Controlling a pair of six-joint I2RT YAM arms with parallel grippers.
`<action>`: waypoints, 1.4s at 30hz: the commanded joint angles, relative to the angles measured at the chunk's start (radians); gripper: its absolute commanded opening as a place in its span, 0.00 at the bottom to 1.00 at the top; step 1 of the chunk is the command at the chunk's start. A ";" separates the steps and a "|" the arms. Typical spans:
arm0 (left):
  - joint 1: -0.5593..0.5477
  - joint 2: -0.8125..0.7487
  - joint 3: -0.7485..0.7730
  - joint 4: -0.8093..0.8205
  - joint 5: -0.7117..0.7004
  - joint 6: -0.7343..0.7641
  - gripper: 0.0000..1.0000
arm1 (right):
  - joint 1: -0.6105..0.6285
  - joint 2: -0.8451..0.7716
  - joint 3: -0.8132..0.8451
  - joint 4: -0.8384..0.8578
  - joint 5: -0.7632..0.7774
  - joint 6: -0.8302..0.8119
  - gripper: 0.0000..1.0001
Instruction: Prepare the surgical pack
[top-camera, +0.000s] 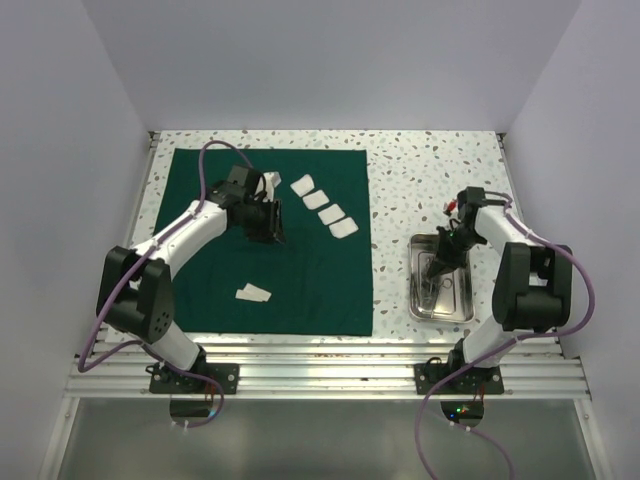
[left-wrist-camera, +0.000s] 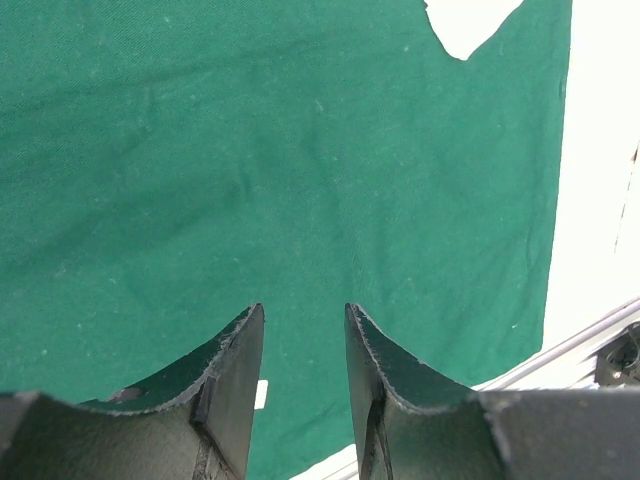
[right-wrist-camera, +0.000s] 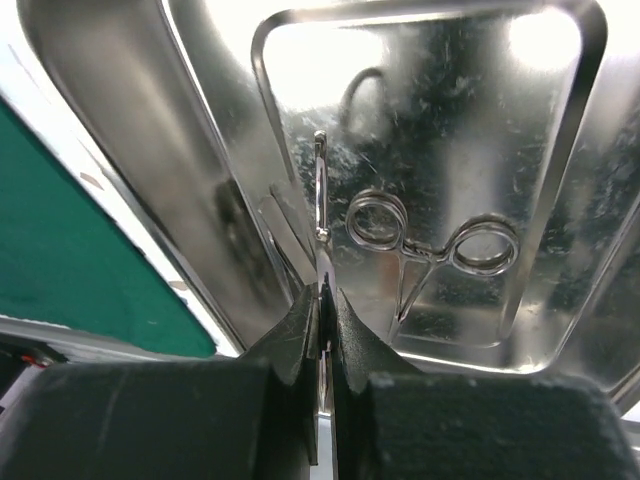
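R gripper (right-wrist-camera: 325, 296) pinching instrument (right-wrist-camera: 320, 195), L gripper (left-wrist-camera: 303, 318) parted

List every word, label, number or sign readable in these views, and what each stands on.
None can be read. The green cloth, gauze squares, steel tray, ring-handled instrument and thin steel instrument show no print, and no marking is legible on the arms.

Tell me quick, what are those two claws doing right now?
Left gripper: open, holding nothing.
Right gripper: shut on a thin steel instrument.
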 joint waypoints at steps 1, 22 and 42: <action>0.011 0.007 0.018 0.019 0.017 0.019 0.42 | -0.006 0.008 -0.019 -0.038 -0.034 -0.012 0.01; 0.011 0.052 0.046 0.056 0.080 0.004 0.45 | 0.004 -0.042 0.191 -0.175 0.217 0.014 0.53; 0.002 0.013 0.011 0.122 0.132 -0.036 0.45 | 0.349 0.390 0.759 0.068 -0.116 0.124 0.45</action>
